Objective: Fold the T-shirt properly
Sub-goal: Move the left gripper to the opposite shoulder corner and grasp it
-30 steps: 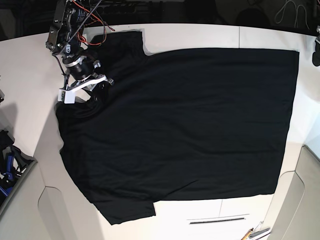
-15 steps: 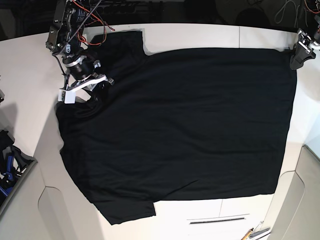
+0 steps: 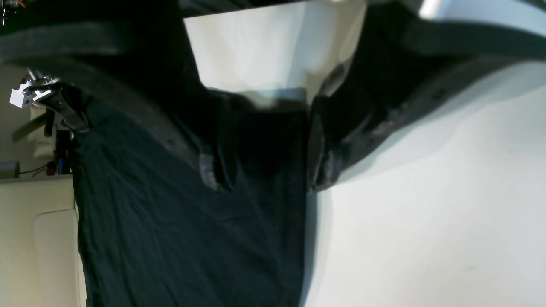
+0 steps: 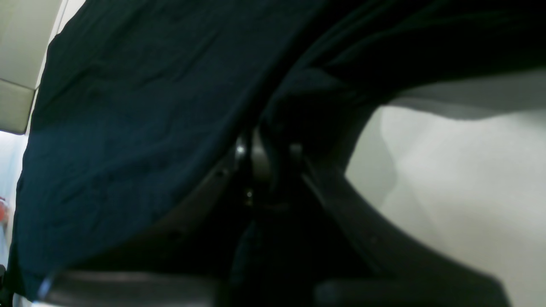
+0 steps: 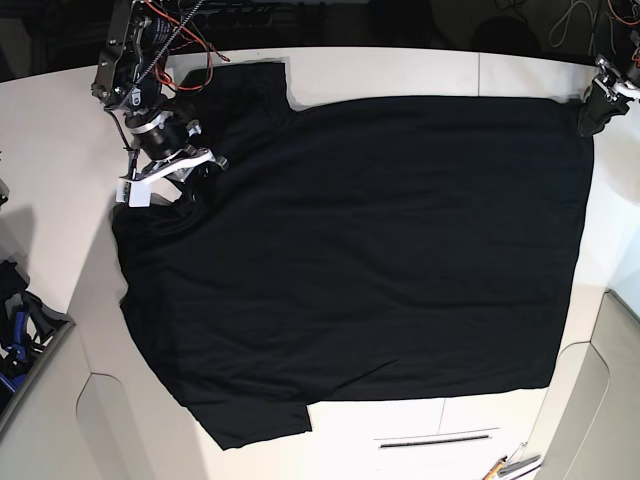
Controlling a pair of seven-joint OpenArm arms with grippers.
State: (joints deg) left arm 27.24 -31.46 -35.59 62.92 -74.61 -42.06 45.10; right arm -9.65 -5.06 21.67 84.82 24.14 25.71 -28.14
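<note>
The right gripper (image 5: 175, 172) is pinching the T-shirt (image 5: 360, 260) near its collar at ten o'clock, fingers together on cloth. The left gripper (image 3: 264, 145), fingers apart, is straddling the hem corner at two o'clock; it should be closing squarely before lifting. The shirt is lying flat, plain black, across the bench (image 5: 400, 70).

My work surface is a white table (image 5: 400, 70). The black T-shirt (image 5: 360, 260) lies spread flat on it, plain side up. Its hem stops short of the table's right edge.
</note>
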